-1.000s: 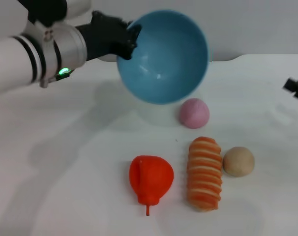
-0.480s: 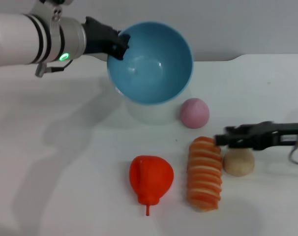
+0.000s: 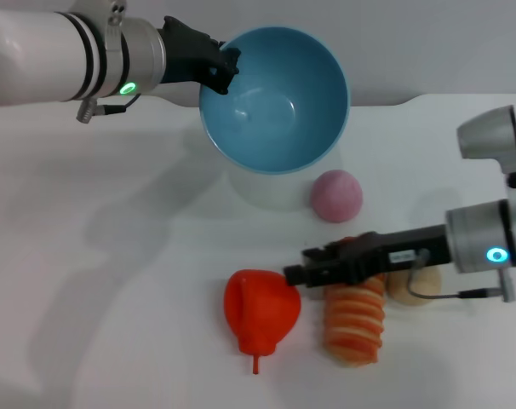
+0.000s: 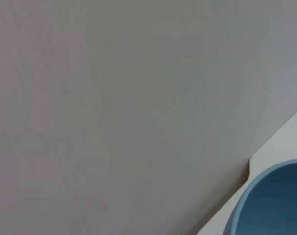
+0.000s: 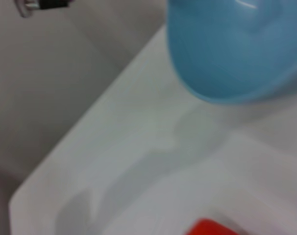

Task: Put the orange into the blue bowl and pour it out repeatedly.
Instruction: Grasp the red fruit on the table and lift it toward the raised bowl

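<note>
The orange lies on the white table near the front, its stem pointing toward me; a red sliver of the orange shows in the right wrist view. My left gripper is shut on the rim of the blue bowl, holding it tilted above the table at the back with nothing inside. The blue bowl also shows in the left wrist view and, as the blue bowl, in the right wrist view. My right gripper reaches in from the right, open, its tips just beside the orange's right side.
A striped orange-and-cream loaf lies under the right arm, beside the orange. A tan ball sits partly hidden behind that arm. A pink ball rests below the bowl. The table's back edge meets a grey wall.
My right arm has swept in from the right, over the loaf, up to the orange. The left arm has shifted the bowl slightly right. The orange has not moved.
</note>
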Robot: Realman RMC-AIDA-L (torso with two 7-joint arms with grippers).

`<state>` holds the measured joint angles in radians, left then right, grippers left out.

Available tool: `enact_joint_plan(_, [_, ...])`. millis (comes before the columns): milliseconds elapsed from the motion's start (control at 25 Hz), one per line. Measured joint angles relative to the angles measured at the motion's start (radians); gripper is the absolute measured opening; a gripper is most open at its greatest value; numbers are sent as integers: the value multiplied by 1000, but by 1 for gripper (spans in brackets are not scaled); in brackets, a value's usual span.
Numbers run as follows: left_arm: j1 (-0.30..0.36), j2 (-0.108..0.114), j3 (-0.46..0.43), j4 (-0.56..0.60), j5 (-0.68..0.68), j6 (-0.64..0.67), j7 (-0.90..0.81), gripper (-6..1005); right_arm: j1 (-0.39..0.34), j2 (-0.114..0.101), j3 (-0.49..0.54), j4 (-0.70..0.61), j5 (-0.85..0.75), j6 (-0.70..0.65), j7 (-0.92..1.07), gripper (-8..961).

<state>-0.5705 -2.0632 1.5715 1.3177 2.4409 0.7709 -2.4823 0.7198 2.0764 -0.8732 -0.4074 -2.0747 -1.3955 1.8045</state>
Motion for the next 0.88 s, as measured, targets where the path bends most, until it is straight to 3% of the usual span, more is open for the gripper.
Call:
enact_joint_plan(280, [9, -1, 27, -13, 1, -34, -1, -1, 55, 4, -61, 121, 35, 100, -35, 663])
enact_joint_plan(600, [10, 0, 41, -24, 1, -54, -1, -1, 55, 8, -89, 139, 36, 106, -51, 663])
enact_joint_plan(880, [13, 0, 44, -25, 1, -54, -3, -1, 53, 8, -90, 140, 36, 99, -85, 408])
